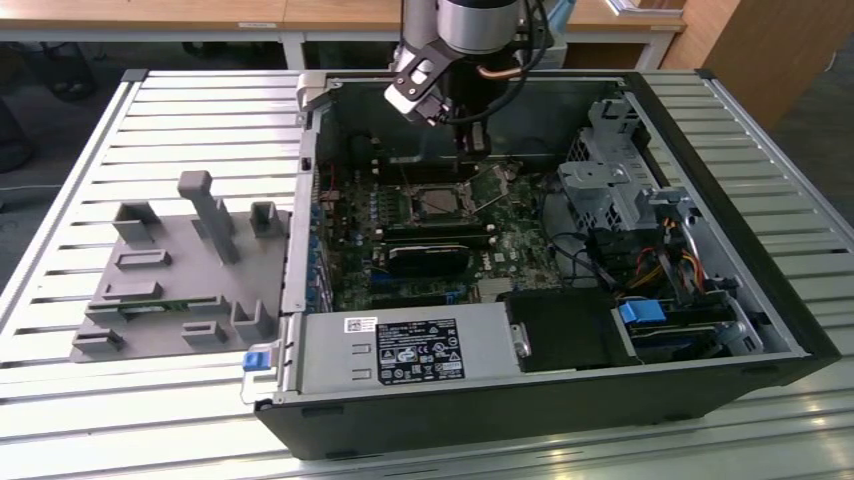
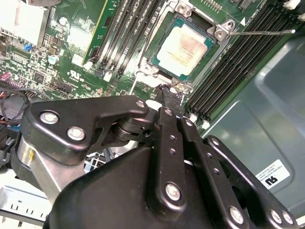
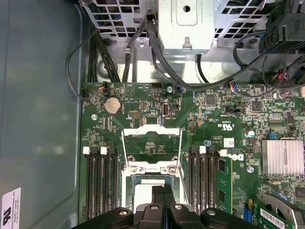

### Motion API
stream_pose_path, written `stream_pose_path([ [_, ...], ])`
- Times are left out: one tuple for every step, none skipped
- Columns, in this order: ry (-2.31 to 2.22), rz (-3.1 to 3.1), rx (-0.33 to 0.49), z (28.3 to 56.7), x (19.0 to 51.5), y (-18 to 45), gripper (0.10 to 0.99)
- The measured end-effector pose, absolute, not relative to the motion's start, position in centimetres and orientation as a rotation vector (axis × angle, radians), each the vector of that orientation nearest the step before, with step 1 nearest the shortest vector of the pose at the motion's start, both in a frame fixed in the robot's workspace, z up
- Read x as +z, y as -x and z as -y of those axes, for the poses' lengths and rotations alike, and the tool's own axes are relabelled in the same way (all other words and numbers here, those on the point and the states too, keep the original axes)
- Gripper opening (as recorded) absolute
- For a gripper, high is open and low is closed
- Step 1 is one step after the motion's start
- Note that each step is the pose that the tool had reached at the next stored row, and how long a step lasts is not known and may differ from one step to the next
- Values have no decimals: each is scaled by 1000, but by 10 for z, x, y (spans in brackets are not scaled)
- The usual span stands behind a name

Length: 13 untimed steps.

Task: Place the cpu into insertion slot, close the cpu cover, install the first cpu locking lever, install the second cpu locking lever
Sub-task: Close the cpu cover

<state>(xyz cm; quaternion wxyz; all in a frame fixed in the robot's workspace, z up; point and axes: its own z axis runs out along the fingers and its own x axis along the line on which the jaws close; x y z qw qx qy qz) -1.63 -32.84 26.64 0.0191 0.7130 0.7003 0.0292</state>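
Nearest in the exterior view, a slatted counter (image 1: 134, 420) is seen carrying an open computer case (image 1: 747, 300). A grey moulded fixture (image 1: 174, 270) is parked just beside the case on the exterior view's left; a labelled power supply box (image 1: 400, 350) is tucked into the case's near corner. A bit further in, the green board (image 1: 354, 260) is laid flat; the insertion slot (image 2: 220, 33) is found roughly mid-board.

The cpu (image 2: 183, 47) is already seated in that slot, pale metal top up. A strip of its green edge is left showing all round, so nothing is lying over it. In the first wrist view the cpu cover (image 3: 152, 130) is seen swung open, off the chip. One locking lever (image 2: 259, 32) is left sticking out free across the memory slots (image 2: 228, 71).

The pincer (image 2: 171, 95) is shown with its fingers brought together; nothing can be made out between them. Its tips are held right at the slot's edge, just beside the cpu; whether anything is touched can't be told. In the exterior view the pincer (image 1: 473, 145) is hung over the board just behind the slot; wooden tables (image 1: 267, 15) are seen furthest back.
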Motion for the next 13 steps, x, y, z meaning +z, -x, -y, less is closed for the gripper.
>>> stream_pose_path([
  [-2213, -2174, 91, 328, 266, 16, 106],
  [-2213, -2174, 91, 328, 266, 16, 106],
  [-2213, -2174, 91, 328, 266, 15, 106],
  [-2213, -2174, 91, 328, 266, 15, 106],
  [-2213, -2174, 91, 328, 266, 15, 106],
  [-2213, -2174, 91, 328, 266, 14, 106],
  [-2213, -2174, 91, 328, 266, 14, 106],
  [-2213, -2174, 91, 328, 266, 13, 106],
  [-2213, -2174, 91, 328, 266, 12, 106],
  [-2213, -2174, 91, 328, 266, 11, 106],
  [-2213, -2174, 91, 328, 266, 10, 106],
  [-2213, -2174, 91, 328, 266, 9, 106],
  [-2213, -2174, 91, 328, 266, 8, 106],
])
